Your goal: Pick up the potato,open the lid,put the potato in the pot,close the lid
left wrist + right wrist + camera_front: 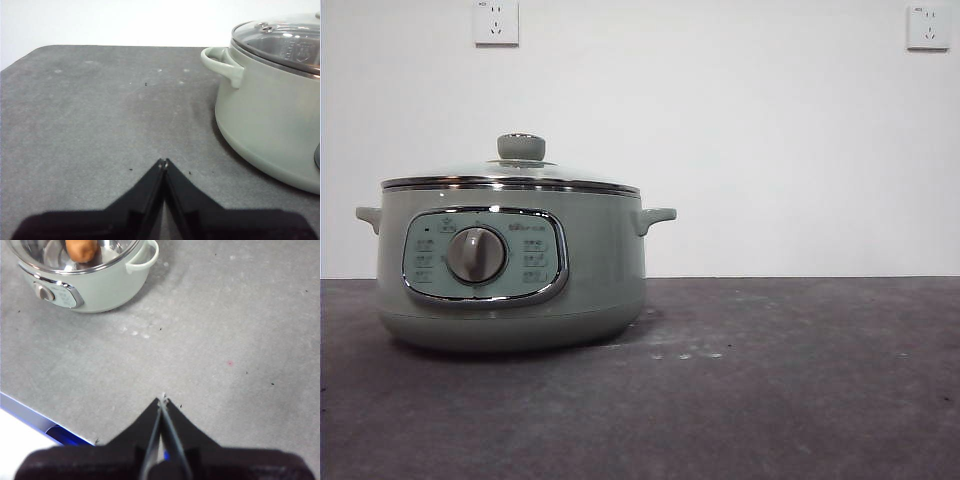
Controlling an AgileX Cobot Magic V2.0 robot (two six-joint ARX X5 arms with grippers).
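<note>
The pale sage-green pot (510, 265) stands on the left half of the grey table, its glass lid (510, 180) seated on the rim with the green knob (521, 146) upright. Through the lid in the right wrist view, the golden-brown potato (82, 250) lies inside the pot (100, 287). My left gripper (163, 161) is shut and empty, low over the table beside the pot (265, 115) and its side handle (222, 62). My right gripper (162, 400) is shut and empty, well back from the pot, near the table's front edge.
The grey tabletop (770, 380) stretches to the right of the pot. A white wall with two sockets (496, 22) (928, 27) stands behind. The table's front edge with a blue strip (30, 415) shows near my right gripper.
</note>
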